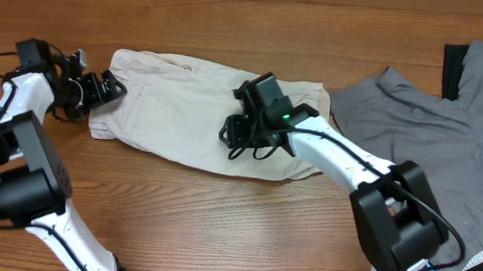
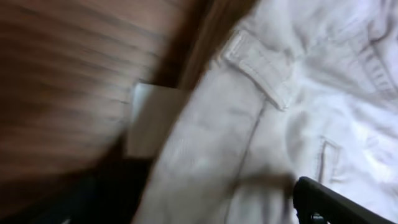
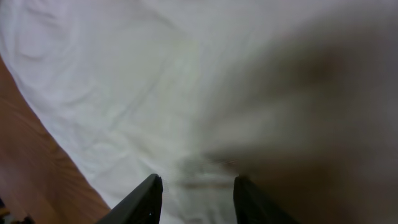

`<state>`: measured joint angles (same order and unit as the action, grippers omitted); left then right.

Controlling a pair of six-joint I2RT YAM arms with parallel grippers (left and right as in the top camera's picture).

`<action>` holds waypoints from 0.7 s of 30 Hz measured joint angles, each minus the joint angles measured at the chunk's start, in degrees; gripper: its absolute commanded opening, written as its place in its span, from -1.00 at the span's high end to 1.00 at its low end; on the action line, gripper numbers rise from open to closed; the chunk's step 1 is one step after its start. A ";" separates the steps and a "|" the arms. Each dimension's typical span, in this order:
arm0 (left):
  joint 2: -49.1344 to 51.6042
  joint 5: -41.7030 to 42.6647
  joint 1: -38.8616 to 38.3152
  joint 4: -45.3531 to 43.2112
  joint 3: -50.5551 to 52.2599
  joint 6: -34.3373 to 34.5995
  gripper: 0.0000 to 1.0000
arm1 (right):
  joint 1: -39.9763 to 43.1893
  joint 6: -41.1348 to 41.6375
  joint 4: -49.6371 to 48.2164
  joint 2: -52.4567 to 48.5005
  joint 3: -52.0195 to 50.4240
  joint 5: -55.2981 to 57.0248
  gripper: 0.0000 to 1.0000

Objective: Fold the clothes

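— Wood, brown and grained: the table (image 1: pixel 235 12) is the biggest thing here, spreading under both grippers. What comes next?

— The grey garment (image 1: pixel 434 144), rumpled, off to the right of the right gripper (image 1: pixel 234 139) and well apart from its fingers. Its near edge lies just beside the end of the shorts; whether the two touch, I cannot tell.

— And the clothes themselves?

— The beige shorts (image 1: pixel 174 103) lie spread lengthwise between the two grippers. They are directly under the right gripper and stretch away to its left. They reach as far as the left gripper (image 1: pixel 112 89), which sits at the cloth's other end.

— Anything in the way?

— The right arm itself: it crosses the right part of the shorts and hides the cloth beneath it. A black fabric piece (image 1: pixel 451 70) shows at the grey garment's far side, well to the right of the right gripper and apart from the shorts.

— The jaws?

— In the right wrist view the right gripper's two fingers (image 3: pixel 146 199) stand spread, tips down on pale, creased cloth. The left gripper is fully open; its wrist view is blurred and shows only one dark finger (image 2: pixel 323 199), low in the corner.

— Smaller things?

— Ahead of that finger is a stitched belt loop (image 2: pixel 258 68) on the shorts. Beyond it, at the cloth's edge against the wood, is a small white tag (image 2: pixel 152 121).
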<state>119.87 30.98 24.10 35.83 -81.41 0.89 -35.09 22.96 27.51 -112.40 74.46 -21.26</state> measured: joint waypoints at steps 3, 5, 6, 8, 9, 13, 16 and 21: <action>0.83 2.19 0.00 -1.44 -0.24 -1.11 -0.84 | -0.20 -0.09 0.09 -1.70 0.00 -0.42 0.21; 1.38 3.61 0.00 -1.09 -0.52 -1.53 -0.64 | -0.20 -0.11 0.07 -1.95 0.00 -0.42 0.22; 1.77 4.33 0.00 -0.59 -0.70 -1.81 -0.55 | -0.17 -0.11 -0.09 -1.99 0.00 -0.42 0.22; 2.12 5.07 -0.17 0.42 -0.81 -2.19 -0.25 | -0.20 -0.13 -0.66 -1.99 0.00 -0.39 0.22; 2.32 5.22 -0.42 1.01 -0.83 -2.86 -0.13 | -0.20 -0.09 -0.92 -1.99 0.00 -0.39 0.23; 3.13 5.44 -1.16 2.36 -0.68 -4.17 0.78 | -0.20 -0.13 -1.33 -1.99 0.00 -0.39 0.24; 3.76 5.53 -1.29 2.54 -0.59 -4.50 0.92 | -0.20 -0.15 -1.33 -1.99 0.00 -0.37 0.30; 3.78 5.95 -0.90 4.24 -0.63 -4.42 0.92 | -0.17 -0.09 -0.76 -1.99 0.00 -0.35 0.39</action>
<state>123.66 36.93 23.20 40.07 -82.04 -3.53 -35.27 22.87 26.74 -114.39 74.46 -21.61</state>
